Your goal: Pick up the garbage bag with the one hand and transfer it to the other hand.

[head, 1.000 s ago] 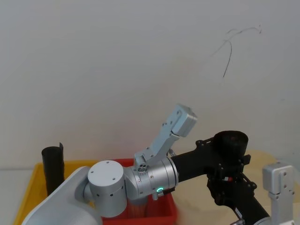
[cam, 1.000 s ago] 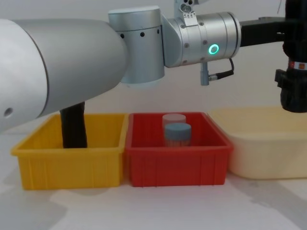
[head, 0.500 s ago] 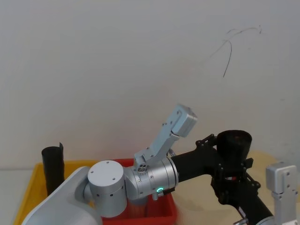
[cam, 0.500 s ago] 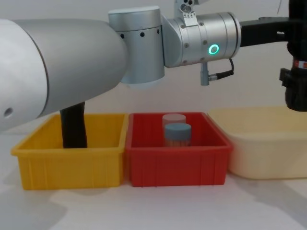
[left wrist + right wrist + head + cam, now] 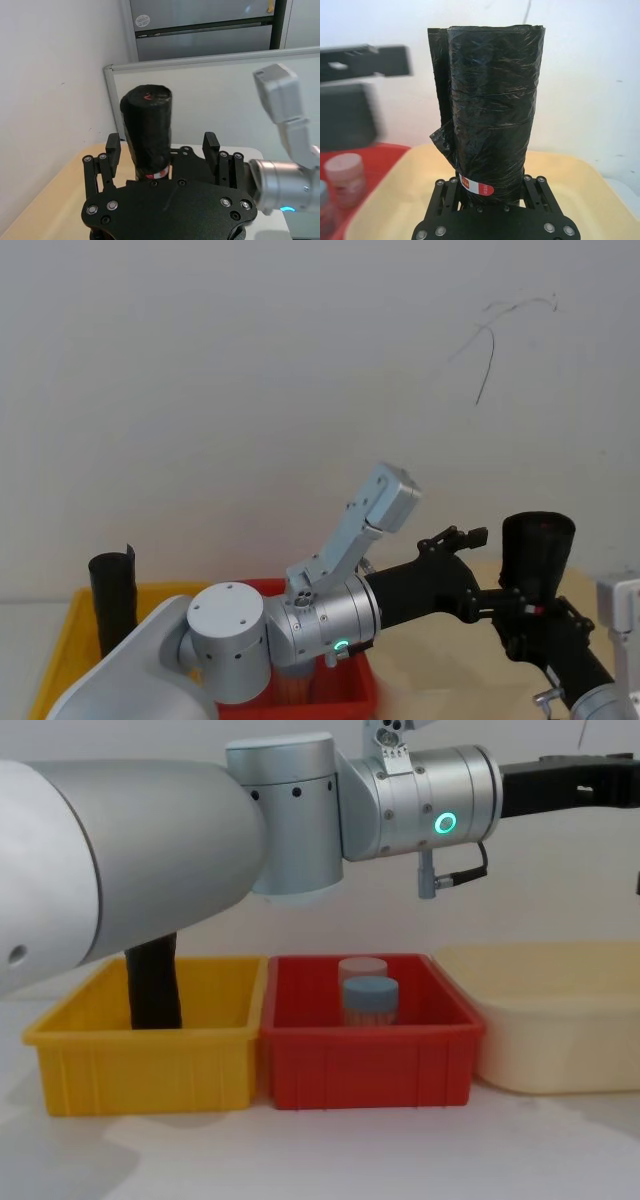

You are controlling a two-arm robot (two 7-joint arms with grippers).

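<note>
Transfer looks essentially done: the garbage bag (image 5: 490,110) stands upright, its base apparently pinched between the right gripper's (image 5: 489,183) fingers. The left gripper's (image 5: 161,142) fingers are spread, clear of it, with only withdrawal left.

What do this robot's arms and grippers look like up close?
The left arm is thick and silver-grey, built of round drum-like joints, with a green glowing ring and a thin black cable near the wrist. The left gripper is matt black, with two blocky fingers and silver screws. The right gripper is black too, with the same kind of fingers, on a silver-grey right arm.
</note>
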